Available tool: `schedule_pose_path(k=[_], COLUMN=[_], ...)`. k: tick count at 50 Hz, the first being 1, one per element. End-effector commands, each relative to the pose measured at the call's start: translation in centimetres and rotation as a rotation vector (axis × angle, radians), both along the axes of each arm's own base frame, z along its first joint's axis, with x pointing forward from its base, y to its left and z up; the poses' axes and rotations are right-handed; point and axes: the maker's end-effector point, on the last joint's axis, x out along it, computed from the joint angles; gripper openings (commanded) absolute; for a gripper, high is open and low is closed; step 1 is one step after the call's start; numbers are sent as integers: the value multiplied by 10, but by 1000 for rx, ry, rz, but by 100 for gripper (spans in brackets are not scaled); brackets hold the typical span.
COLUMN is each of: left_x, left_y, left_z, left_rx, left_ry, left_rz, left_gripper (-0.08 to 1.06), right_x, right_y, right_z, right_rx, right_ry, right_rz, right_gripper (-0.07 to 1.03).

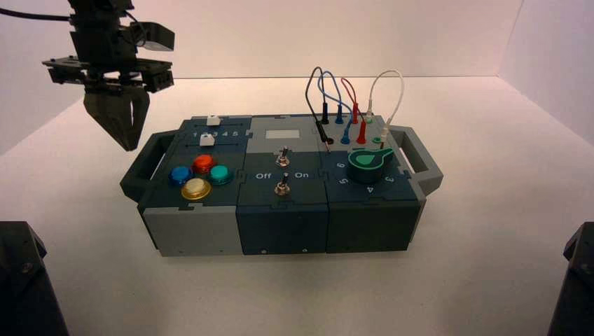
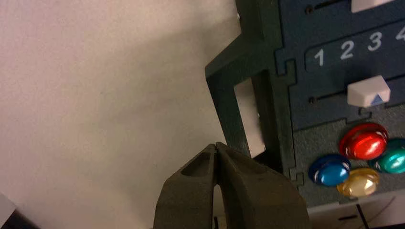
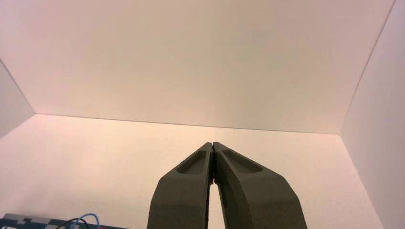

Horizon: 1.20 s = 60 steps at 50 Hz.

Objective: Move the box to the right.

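A wide dark teal and grey box [image 1: 280, 203] sits on a white counter [image 1: 490, 294], with 2 side handles, 4 coloured buttons, 2 toggle switches, 1 green dial. The left gripper [image 1: 128, 143] hovers by its left handle [image 1: 143, 164], fingers clenched on nothing; the right gripper [image 3: 212, 144] is shut too, raised away from the box.

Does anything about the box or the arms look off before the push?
Only the wires stand out. The box sits flat on the table, its black and white wires each unplugged at one end. The left gripper, fingers shut, hovers by the box's left handle. The right gripper is shut too, away from the box.
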Motion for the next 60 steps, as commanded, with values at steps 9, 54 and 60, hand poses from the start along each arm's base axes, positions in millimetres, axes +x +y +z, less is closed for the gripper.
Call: schedule_pose_path(k=[9,54,60], left_x=[-7,2,5], left_y=[-1,-128,-148], left_z=[-11,-3,-5], left_rx=[7,-70,-73], left_ry=[39,-26,-25], left_rz=[-1,-295,-339], left_gripper=[-3,-3,-3], right_x=[3,-3,-4], right_y=[1,0,0], right_z=[14,20,19], right_rx=[3,13,14], right_ry=[-46,-68,-68], right_rz=[2,1,0], right_gripper=[-3,-3,-3])
